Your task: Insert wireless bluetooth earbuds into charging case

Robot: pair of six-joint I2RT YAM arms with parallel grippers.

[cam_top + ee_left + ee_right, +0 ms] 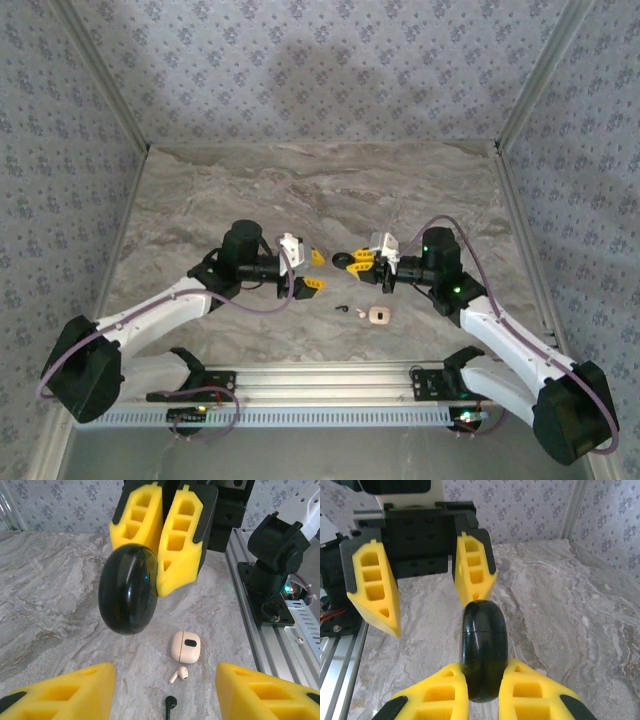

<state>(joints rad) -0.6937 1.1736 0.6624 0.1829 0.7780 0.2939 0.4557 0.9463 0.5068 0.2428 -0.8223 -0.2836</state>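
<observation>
My right gripper point(358, 263) point(484, 667) is shut on a glossy black oval pod point(484, 650) point(127, 590) with a seam round it, held above the table. My left gripper point(317, 271) point(164, 672) faces it, open and holding nothing, one fingertip close to the pod's far end. Below them on the marble lies the pale beige charging case point(186, 646) point(378, 316), shut, with a dark oval mark on its face. Beside it lie a pale earbud point(178, 674) and a black earbud point(171, 702) point(345, 308) with a thin stem, neither touched by a gripper.
The aluminium rail point(320, 385) with the arm bases runs along the near edge, close to the case. Patterned walls point(320, 70) close in the marble table point(320, 190) at the back and sides. Open marble stretches behind the grippers.
</observation>
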